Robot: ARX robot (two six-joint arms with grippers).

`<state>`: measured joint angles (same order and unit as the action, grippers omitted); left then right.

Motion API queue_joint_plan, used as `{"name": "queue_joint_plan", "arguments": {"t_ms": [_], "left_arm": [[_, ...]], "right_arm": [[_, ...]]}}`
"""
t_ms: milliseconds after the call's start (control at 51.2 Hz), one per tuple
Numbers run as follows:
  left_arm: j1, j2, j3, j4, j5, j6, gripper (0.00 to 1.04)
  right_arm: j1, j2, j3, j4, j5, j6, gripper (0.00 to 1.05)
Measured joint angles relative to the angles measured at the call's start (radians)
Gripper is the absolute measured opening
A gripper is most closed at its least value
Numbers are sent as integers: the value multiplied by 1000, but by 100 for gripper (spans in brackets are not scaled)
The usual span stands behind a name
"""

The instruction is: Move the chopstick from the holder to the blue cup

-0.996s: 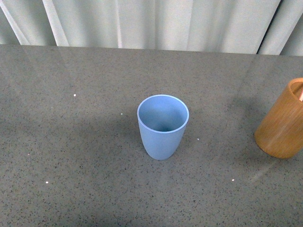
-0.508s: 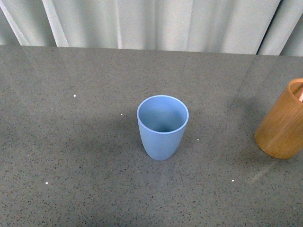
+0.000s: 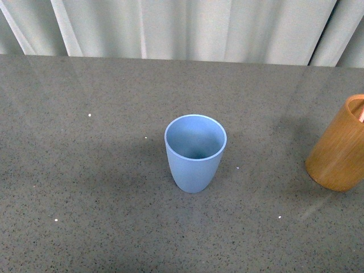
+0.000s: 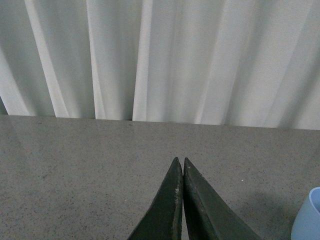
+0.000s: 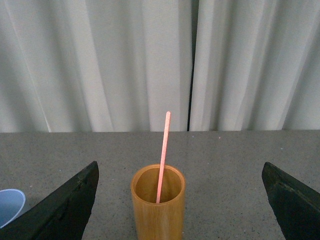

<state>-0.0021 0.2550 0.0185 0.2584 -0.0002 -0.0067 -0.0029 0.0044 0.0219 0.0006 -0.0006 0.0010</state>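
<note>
A grey speckled table point(image 3: 85, 187) meets pale pleated curtains point(image 3: 187, 25).

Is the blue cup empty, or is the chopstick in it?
Empty: the blue cup shows only bare inside; the pink chopstick stands in the wooden holder.

no readable text, labels or numbers

The front camera sits high and looks down across the table point(image 3: 85, 216) toward the curtain point(image 3: 187, 28). The cup point(image 3: 195, 152) is central, and the holder point(image 3: 339, 149) is cut off by the right edge. Both wrist cameras sit low over the table and face the same curtain. The left one catches only a sliver of the cup at its frame's edge. The right one is close to the holder, with the cup at its frame's edge. All three views share the cup.
</note>
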Motion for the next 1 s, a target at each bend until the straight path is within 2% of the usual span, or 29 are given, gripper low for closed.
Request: {"name": "queue_joint_plan", "arguments": {"t_ms": [391, 488, 742, 996], "left_arm": [[0, -88, 0, -87, 0, 0, 4], [0, -220, 0, -249, 0, 1, 4], [0, -251, 0, -258, 0, 0, 5], [0, -251, 0, -258, 0, 2, 45]], "right_arm": [[0, 0, 0, 0, 0, 0, 95], [0, 0, 0, 0, 0, 0, 95], [0, 0, 0, 0, 0, 0, 95], [0, 0, 0, 0, 0, 0, 95]]}}
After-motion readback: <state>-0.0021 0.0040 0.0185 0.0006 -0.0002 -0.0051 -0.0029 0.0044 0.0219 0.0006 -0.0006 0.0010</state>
